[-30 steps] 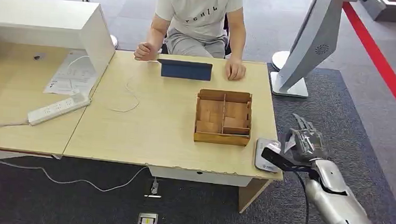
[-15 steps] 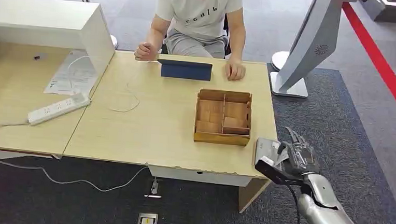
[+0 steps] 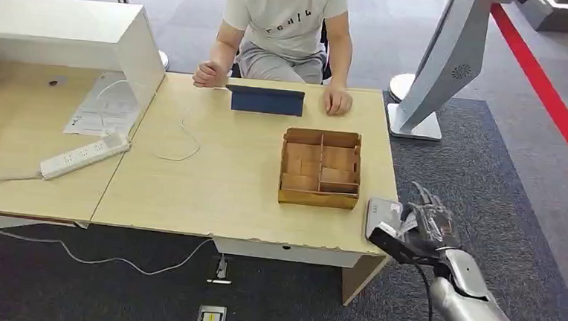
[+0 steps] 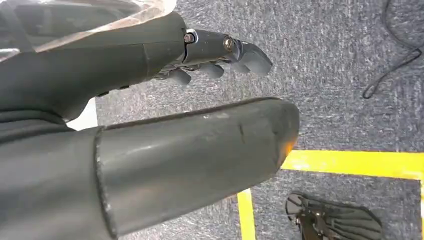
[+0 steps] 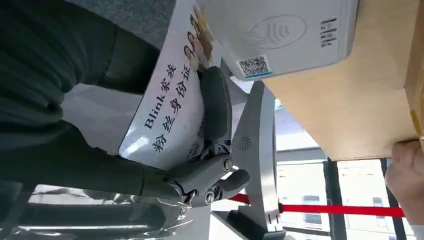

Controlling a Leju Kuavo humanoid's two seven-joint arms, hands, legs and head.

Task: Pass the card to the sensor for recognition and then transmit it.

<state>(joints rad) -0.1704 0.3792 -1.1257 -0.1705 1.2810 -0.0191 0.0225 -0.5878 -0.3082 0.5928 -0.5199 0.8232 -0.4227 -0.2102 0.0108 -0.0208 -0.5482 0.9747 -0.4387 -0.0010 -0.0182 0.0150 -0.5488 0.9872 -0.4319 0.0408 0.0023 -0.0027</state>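
Since a second earlier the right hand (image 3: 420, 227) had come in from beside the table corner and lower, so that it now stood right at the sensor (image 3: 383, 217); over the last half second it had hardly shifted. The card (image 5: 172, 95), white with printed characters and small cartoon figures, was pinched in that hand: a finger (image 5: 216, 102) pressed on its printed face while the thumb lay behind it. In the right wrist view the card's far end lay just beside the sensor's grey-white face, near its wave symbol and QR sticker; whether the two touched could not be told. The sensor sat at the near right corner of the wooden surface (image 3: 228, 179), just beside the wooden divided box (image 3: 320, 168).

The left hand (image 4: 150, 130) hung over grey carpet with yellow floor lines, its thick thumb stretched forward and its darker fingers (image 4: 235, 52) apart from it, holding nothing.

Farther back on the surface stood a dark blue folded case (image 3: 267, 100), and behind it sat a person in a white shirt (image 3: 285, 26) with both hands resting at the far edge. A thin white cable (image 3: 182, 136) trailed over the top. To the left lay a white power strip (image 3: 84, 156), some papers (image 3: 104, 105) and a white boxy cabinet (image 3: 72, 40). A white stand (image 3: 439, 73) rose from the carpet at the right.
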